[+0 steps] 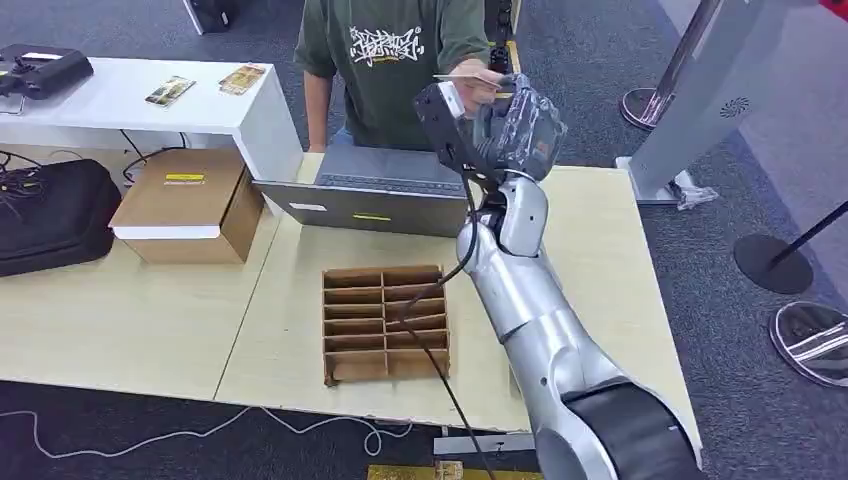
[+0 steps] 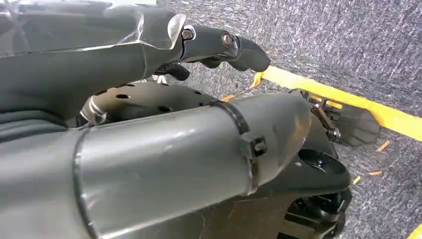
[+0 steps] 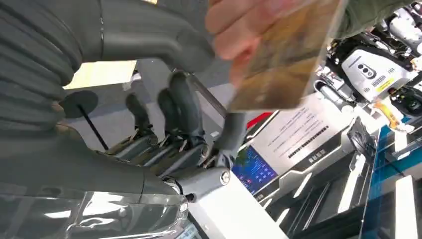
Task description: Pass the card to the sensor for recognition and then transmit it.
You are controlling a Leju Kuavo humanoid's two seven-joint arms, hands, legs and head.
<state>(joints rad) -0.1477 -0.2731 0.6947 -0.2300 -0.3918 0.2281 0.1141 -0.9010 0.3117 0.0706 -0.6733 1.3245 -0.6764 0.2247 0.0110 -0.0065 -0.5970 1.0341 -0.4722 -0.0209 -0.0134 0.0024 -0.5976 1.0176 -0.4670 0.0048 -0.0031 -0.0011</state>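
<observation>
Right hand: the robot's dark many-fingered right hand (image 1: 510, 120), under clear plastic wrap, was raised over the far edge of the table; in the right wrist view (image 3: 179, 124) its fingers stood spread with nothing between them.
Card: a thin tan printed card (image 1: 470, 78) was pinched in a person's hand (image 1: 478, 80) just above and touching or nearly touching the robot's fingers; the wrist view showed it blurred (image 3: 283, 59).
Left hand: the left hand (image 2: 219, 47) hung over grey carpet by a yellow floor line, fingers held out, holding nothing.
Table: a pale wooden table (image 1: 600, 260) had bare room to the right of the arm up to its right edge.
Divider: a brown cardboard grid divider (image 1: 385, 322) lay near the front edge.
Laptop: a grey open laptop (image 1: 372, 188) sat at the far edge, before the person in a green shirt (image 1: 390, 70).
Box: a closed brown cardboard box (image 1: 190, 205) sat on the table's left part, beside a black bag (image 1: 50, 215).
Room: a white side table (image 1: 150, 100) stood beyond; a grey kiosk post (image 1: 700, 100) stood to the right on the carpet.
</observation>
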